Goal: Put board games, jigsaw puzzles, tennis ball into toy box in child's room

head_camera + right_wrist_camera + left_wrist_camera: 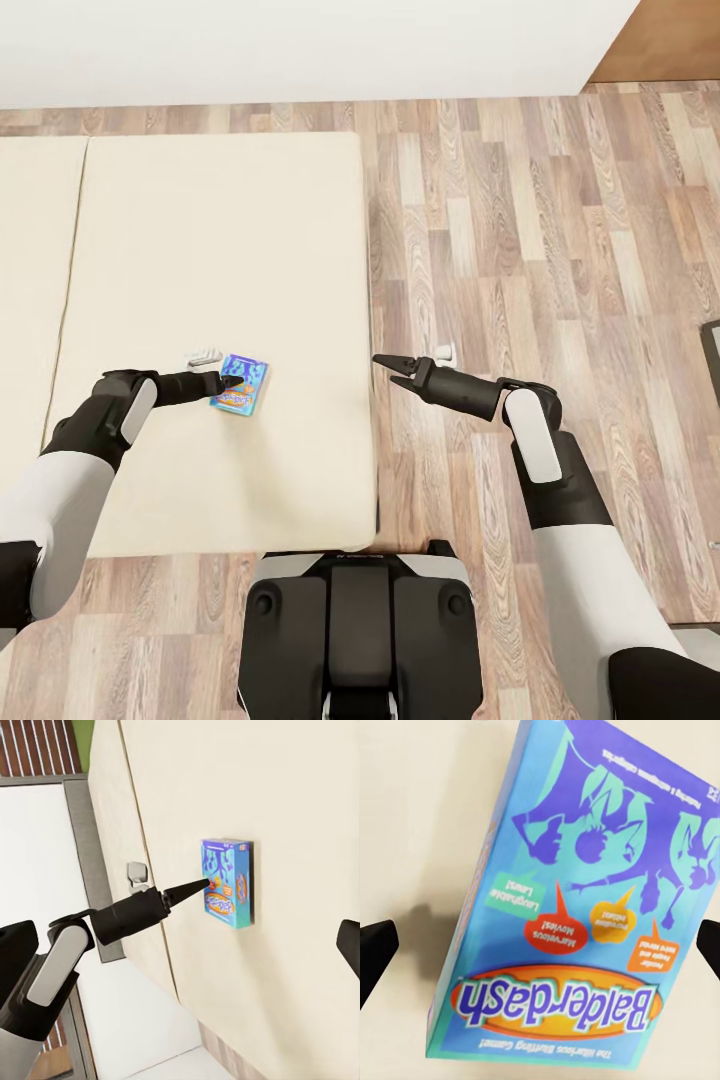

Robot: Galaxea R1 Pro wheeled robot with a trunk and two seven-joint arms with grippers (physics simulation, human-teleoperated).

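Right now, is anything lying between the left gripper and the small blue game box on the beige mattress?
Nothing visible does. The left gripper hangs open directly over the small blue game box, whose printed lid sits between the spread fingers, lying flat on the beige mattress.

Left end effector (232, 381) open — right end effector (391, 368) open, extended.

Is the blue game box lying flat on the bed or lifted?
Lying flat. The blue game box rests face up on the bed; the left gripper hovers open over it.
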